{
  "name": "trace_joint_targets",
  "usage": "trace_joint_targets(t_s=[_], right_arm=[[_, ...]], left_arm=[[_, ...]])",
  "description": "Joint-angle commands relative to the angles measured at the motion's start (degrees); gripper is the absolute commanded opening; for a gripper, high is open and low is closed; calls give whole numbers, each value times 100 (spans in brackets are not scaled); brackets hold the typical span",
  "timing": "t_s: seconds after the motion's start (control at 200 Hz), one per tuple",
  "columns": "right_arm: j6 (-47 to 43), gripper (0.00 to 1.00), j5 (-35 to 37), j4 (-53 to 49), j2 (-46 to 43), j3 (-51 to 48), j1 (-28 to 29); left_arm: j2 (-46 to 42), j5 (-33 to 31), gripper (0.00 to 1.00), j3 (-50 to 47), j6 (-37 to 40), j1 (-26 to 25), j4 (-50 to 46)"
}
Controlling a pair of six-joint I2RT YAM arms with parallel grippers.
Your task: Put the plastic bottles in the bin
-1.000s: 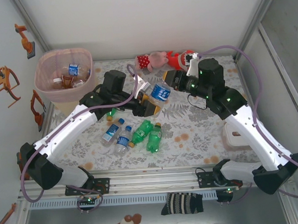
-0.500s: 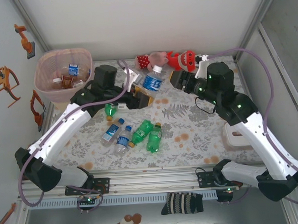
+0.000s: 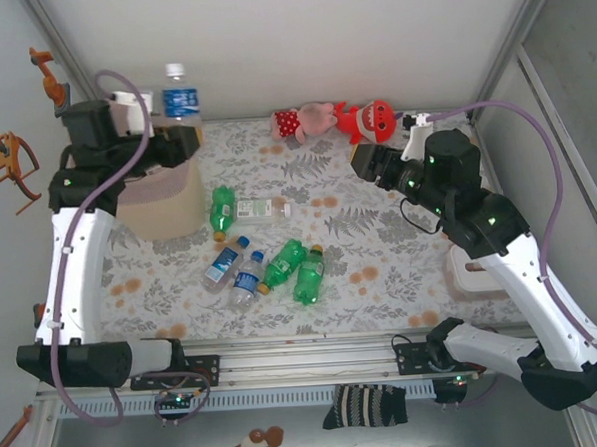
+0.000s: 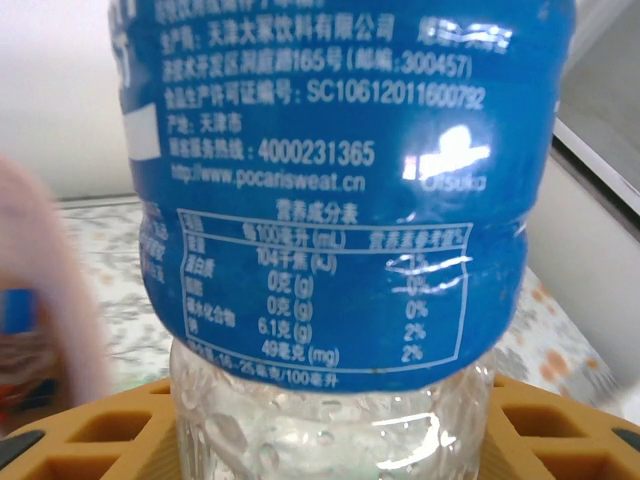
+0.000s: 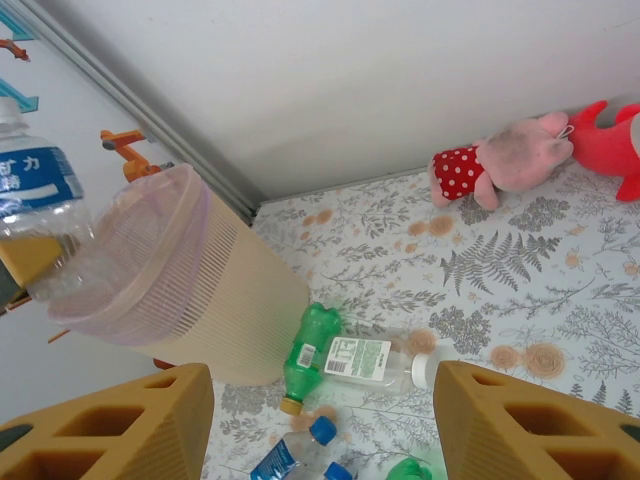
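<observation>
My left gripper (image 3: 178, 136) is raised over the pink bin (image 3: 167, 205) at the far left and is shut on a clear bottle with a blue label (image 3: 178, 94), held upright. In the left wrist view that bottle (image 4: 340, 200) stands between my yellow fingers (image 4: 95, 440). My right gripper (image 3: 364, 164) hangs open at the back right with nothing in it; its fingers (image 5: 110, 430) frame the table. A green bottle (image 3: 221, 210) and a clear white-labelled bottle (image 3: 263, 209) lie beside the bin. Two blue-labelled bottles (image 3: 233, 271) and two green ones (image 3: 296, 270) lie nearer the front.
A pink plush pig (image 3: 308, 121) and a red plush toy (image 3: 365, 120) lie along the back edge. A white object (image 3: 471, 274) sits at the right side under the right arm. The bin (image 5: 170, 270) leans large at the left of the right wrist view.
The left arm has carried the blue-labelled bottle from the table's middle up and left to above the bin. The right gripper has opened and drawn back to the right.
</observation>
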Motion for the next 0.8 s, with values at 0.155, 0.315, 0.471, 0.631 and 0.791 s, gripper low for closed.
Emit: trace_joint_targets(t_s=[0.155, 0.315, 0.471, 0.631, 0.791], right_arm=[[-122, 59, 110, -86, -13, 107, 19], [-149, 59, 153, -136, -20, 103, 23], [-167, 59, 163, -149, -13, 107, 19], [-166, 59, 163, -166, -22, 81, 23], [-159, 59, 160, -175, -52, 65, 23]], left_arm=[[831, 276, 52, 916, 106, 932, -1004], [1325, 296, 53, 1114, 387, 1085, -1584], [1547, 164, 54, 915, 514, 1188, -1861], [1744, 100, 57, 689, 690, 1250, -2132], [1772, 52, 64, 622, 757, 1245, -2238]])
